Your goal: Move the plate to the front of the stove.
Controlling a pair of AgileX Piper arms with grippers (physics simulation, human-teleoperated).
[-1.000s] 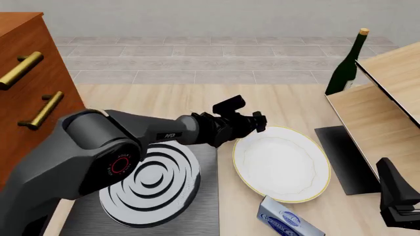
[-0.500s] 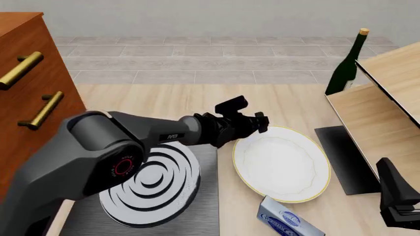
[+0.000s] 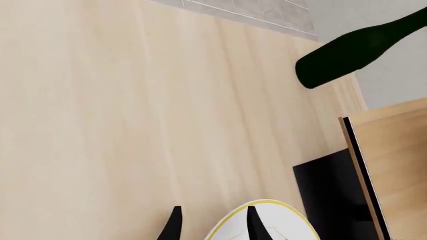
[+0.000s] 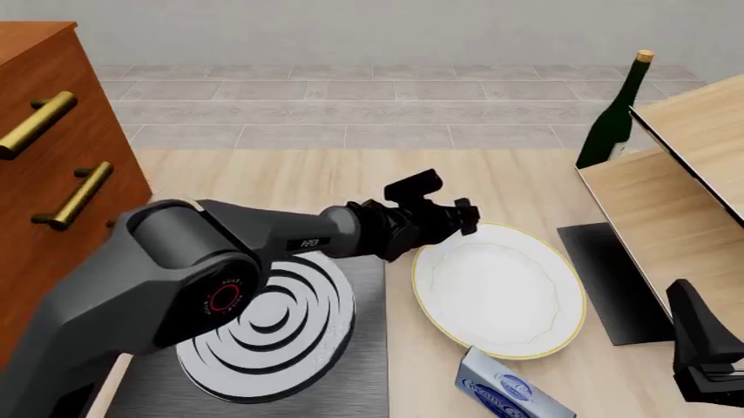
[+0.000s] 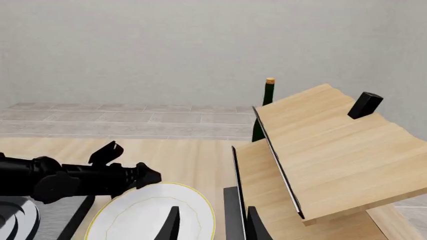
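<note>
The white plate point(image 4: 500, 287) with a thin gold rim lies on the wooden table, just right of the stove point(image 4: 368, 357), a dark slab with a silver ringed burner point(image 4: 267, 322). My left gripper point(image 4: 462, 218) reaches across to the plate's far-left rim. In the left wrist view that gripper point(image 3: 213, 226) is open, one finger over the plate point(image 3: 283, 222) and the other outside the rim. My right gripper point(image 4: 705, 361) rests low at the near right, away from the plate. Its wrist view shows it point(image 5: 213, 227) open and empty, with the plate point(image 5: 133, 215) ahead.
A blue-and-white box point(image 4: 511, 392) lies just in front of the plate. A plain black mat point(image 4: 616, 279) and a tilted wooden shelf point(image 4: 674, 192) stand to the right, with a dark green bottle point(image 4: 616, 113) behind. A wooden drawer cabinet point(image 4: 47, 148) fills the left.
My left gripper has crept slightly to the right, closer over the plate's far-left rim. The plate and the right arm have not moved.
</note>
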